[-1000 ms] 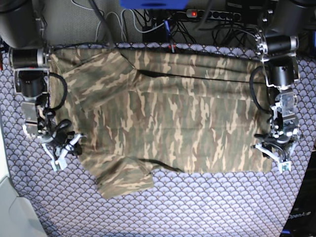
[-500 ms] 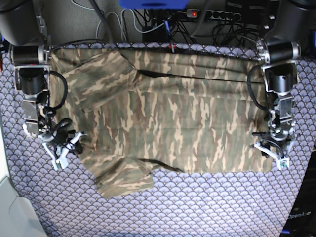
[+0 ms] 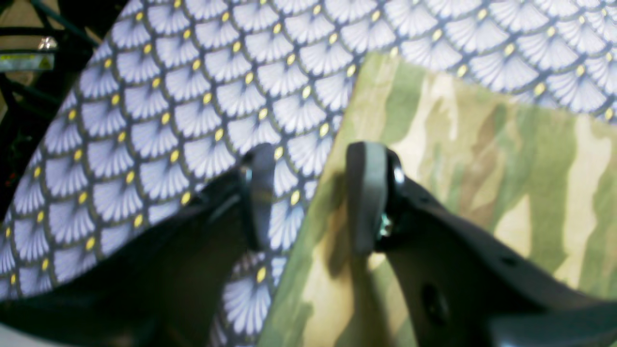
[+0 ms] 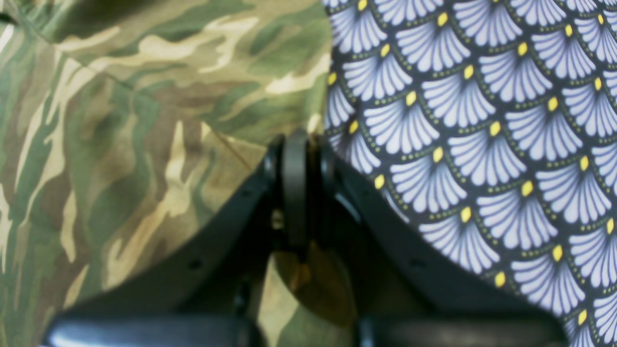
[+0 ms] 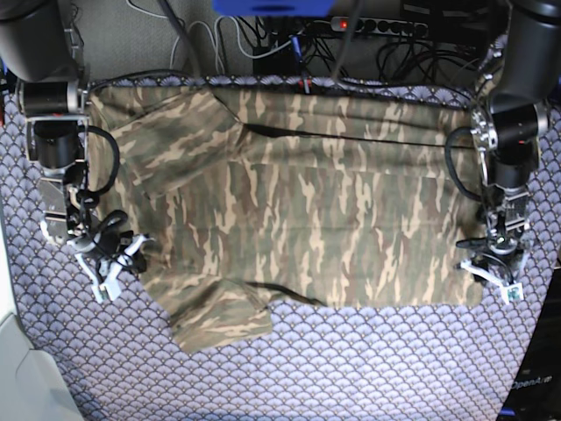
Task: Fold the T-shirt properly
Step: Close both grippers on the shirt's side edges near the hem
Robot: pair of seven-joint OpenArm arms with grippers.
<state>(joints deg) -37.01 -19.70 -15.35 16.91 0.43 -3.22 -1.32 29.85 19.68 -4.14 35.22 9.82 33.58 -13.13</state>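
Across the purple scale-patterned tablecloth (image 5: 289, 368) the camouflage T-shirt (image 5: 298, 202) lies spread wide and mostly flat, one sleeve (image 5: 219, 320) bunched forward at its near edge, a dark neckline seam running along the far part. Compared with a second ago the shirt itself has not shifted; the change is on the base view's right, where the left arm has swung its upper links outward and the left gripper (image 5: 498, 282) has settled a little lower onto the shirt's corner. Judged from that, the fold has not started yet and the arms are only lining up on opposite edges for a lift. Left gripper, wrist view (image 3: 313, 193): jaws part-way open, the cloth's edge running up between them, one finger (image 3: 366, 193) over camouflage, the other over bare tablecloth (image 3: 168, 120); nothing pinched, and whether the pads touch the fabric cannot be told. Right gripper (image 4: 295, 188), wrist view: jaws pressed together right at the shirt's border (image 4: 144, 125), camouflage to one side of it, tablecloth (image 4: 482, 125) to the other. A sliver of fabric may be caught between the pads, but the closed tips hide it. In the base view the right gripper (image 5: 112, 263) sits just beside the shirt's edge, near the bunched sleeve.
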